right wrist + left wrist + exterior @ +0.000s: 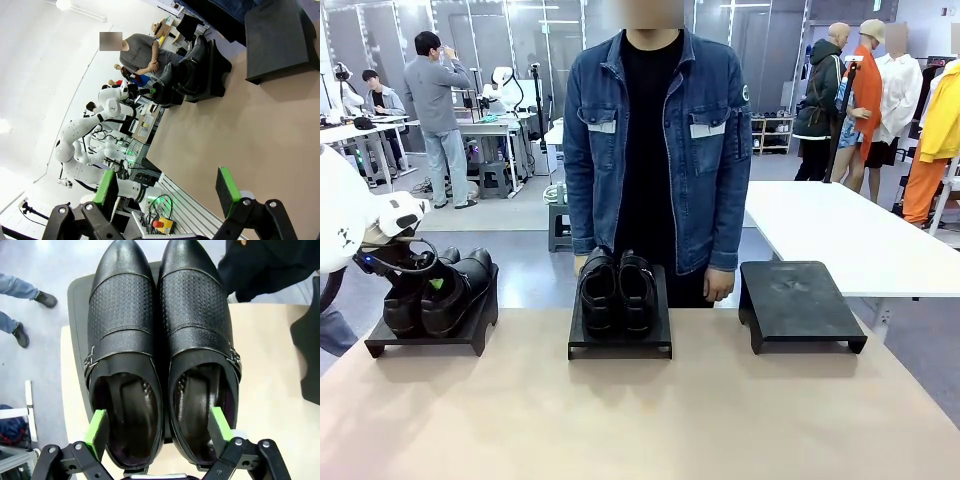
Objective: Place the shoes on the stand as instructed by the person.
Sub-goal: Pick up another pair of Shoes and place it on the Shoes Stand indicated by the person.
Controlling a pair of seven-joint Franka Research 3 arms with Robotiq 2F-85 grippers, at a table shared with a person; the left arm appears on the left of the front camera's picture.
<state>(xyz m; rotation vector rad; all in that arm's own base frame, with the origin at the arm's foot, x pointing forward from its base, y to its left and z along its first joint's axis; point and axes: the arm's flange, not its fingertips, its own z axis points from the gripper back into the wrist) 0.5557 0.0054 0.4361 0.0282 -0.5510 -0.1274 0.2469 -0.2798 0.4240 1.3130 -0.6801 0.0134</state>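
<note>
L gripper (159, 432) at left stand (430, 330), jaws spread, one green pad (96, 427) inside each shoe opening of left pair of shoes (160, 345), not pinching; pair sits side by side on that stand. R gripper (167, 190) hangs over bare tabletop (250, 130), jaws spread, nothing betw. Farther: second pair (616, 290) on middle stand (620, 340), right stand (800, 305) bare, person (660, 140) in denim jacket behind, at far edge.

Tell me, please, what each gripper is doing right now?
Left gripper: open, one pad inside each shoe of the left pair of shoes, not clamped.
Right gripper: open, holding nothing, above the table.
</note>
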